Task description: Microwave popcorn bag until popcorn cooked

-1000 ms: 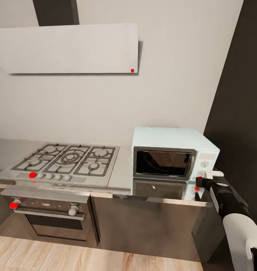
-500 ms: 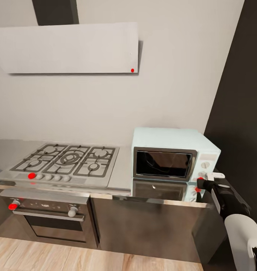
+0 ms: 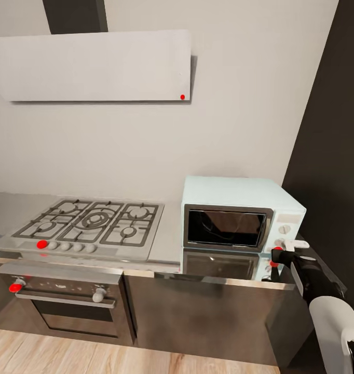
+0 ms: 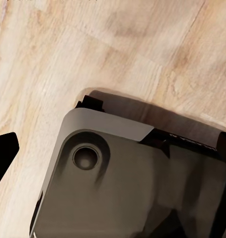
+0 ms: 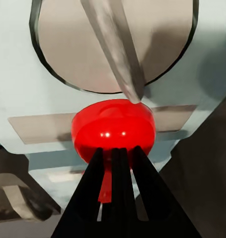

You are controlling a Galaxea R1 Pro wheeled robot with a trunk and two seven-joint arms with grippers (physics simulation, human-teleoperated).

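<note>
You are working at the microwave (image 3: 242, 215), which is sitting on the steel tabletop (image 3: 166, 244) at its right end, against the wall, with its dark glass door shut. The popcorn bag is presumably inside already, though the glass is too dark and reflective for that to be made out, so take it as a guess.

Your right gripper (image 3: 276, 253) is reaching up to the control panel at the microwave's lower right corner. In the right wrist view the dark fingers (image 5: 95, 186) are lying pressed together with hardly a gap, clenched on nothing, their tips resting against the red marker (image 5: 113, 130) just below a round knob (image 5: 115, 44) whose pointer is slanting down toward it. Closed like that, they are serving as a single stiff prod, which suits pushing a button to start the heating.

Left of the microwave, the gas hob (image 3: 89, 221) is lying flush in the tabletop above the oven (image 3: 65, 301), under the white hood (image 3: 91, 65).

Your left arm is hanging low: its wrist camera is looking down at the wooden floor (image 4: 68, 54) and the robot's dark base (image 4: 132, 183), and whether those fingers are released or clenched cannot be told.
</note>
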